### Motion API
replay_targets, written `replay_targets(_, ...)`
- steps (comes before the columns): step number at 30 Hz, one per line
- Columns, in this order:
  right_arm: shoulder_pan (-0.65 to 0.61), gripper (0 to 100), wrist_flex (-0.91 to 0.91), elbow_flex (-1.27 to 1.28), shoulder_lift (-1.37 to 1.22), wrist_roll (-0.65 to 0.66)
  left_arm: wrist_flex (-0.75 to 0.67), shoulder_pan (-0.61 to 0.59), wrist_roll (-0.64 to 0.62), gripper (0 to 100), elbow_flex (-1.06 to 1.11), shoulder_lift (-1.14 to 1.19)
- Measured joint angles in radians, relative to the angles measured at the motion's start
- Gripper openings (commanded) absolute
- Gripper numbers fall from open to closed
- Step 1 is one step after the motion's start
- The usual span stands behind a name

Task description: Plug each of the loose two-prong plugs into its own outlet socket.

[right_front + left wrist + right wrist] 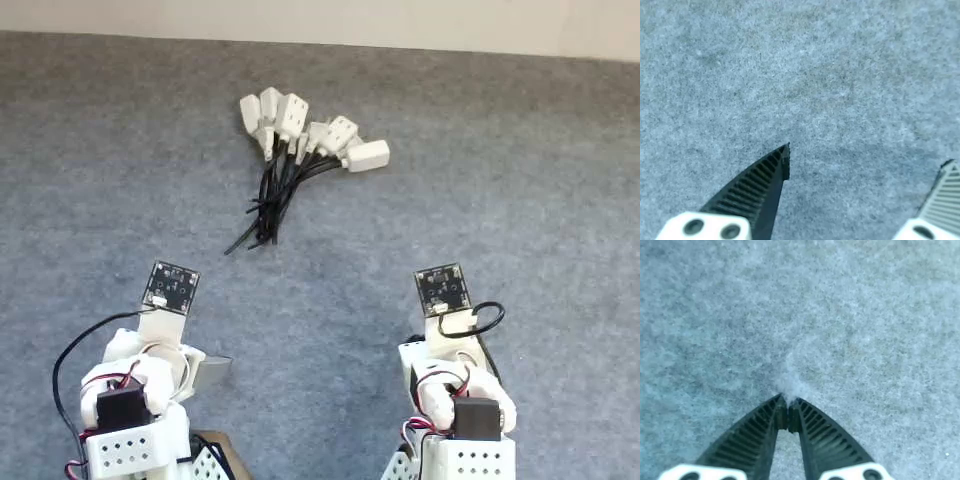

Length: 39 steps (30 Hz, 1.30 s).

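Though parked at the near edge of the table (520, 180), set differently: left hand (868, 154) spread wide, nothing between the fingers; right hand (788, 401) pinched tip to tip, also empty. Task's things all in 1 heap at the far middle: white plugs and sockets (305, 135) fanned out, black cords (272, 205) gathered and trailing toward the near side. Well apart from both arms.

Judged as the very first step, with nothing picked up and no pair visibly mated. Next move, probably: reach far and inward, single out 1 piece at the fringe of the fan, such as the rightmost white body (366, 155), and lift or drag it free of the tangle. Calls for opening the right hand first if sending that arm; calls too for pinning a socket with the 2nd arm during insertion. Hard to tell plug from socket at this range, so worth a closer look before committing.

From the high view: the heap, the left arm (140, 400), the right arm (455, 400), and the gap between them and the work. From the 2 wrist views: finger spacing, plain to read there and masked from above by the arms' own bodies; beneath each hand, the grey nap of the table.
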<state>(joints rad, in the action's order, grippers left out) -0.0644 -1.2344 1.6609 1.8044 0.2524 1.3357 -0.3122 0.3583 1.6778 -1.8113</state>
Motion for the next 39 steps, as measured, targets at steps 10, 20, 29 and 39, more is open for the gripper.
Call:
replay_targets(10, 0.000, 0.9, 0.000, 0.000, 0.000, 0.000, 0.000, 0.000, 0.000, 43, 0.000, 0.000)
replay_targets(20, 0.000, 0.9, 0.000, 0.000, 0.000, 0.000, 0.000, 0.000, 0.000, 43, 0.000, 0.000)
replay_targets(29, 0.008, 0.9, 0.018, 0.000, 0.000, 0.000, 0.000, 0.000, 0.000, 43, 0.000, 0.000)
replay_targets(39, 0.005, 0.9, 0.018, 0.000, 0.000, 0.000, 0.000, 0.150, 0.000, 43, 0.000, 0.000)
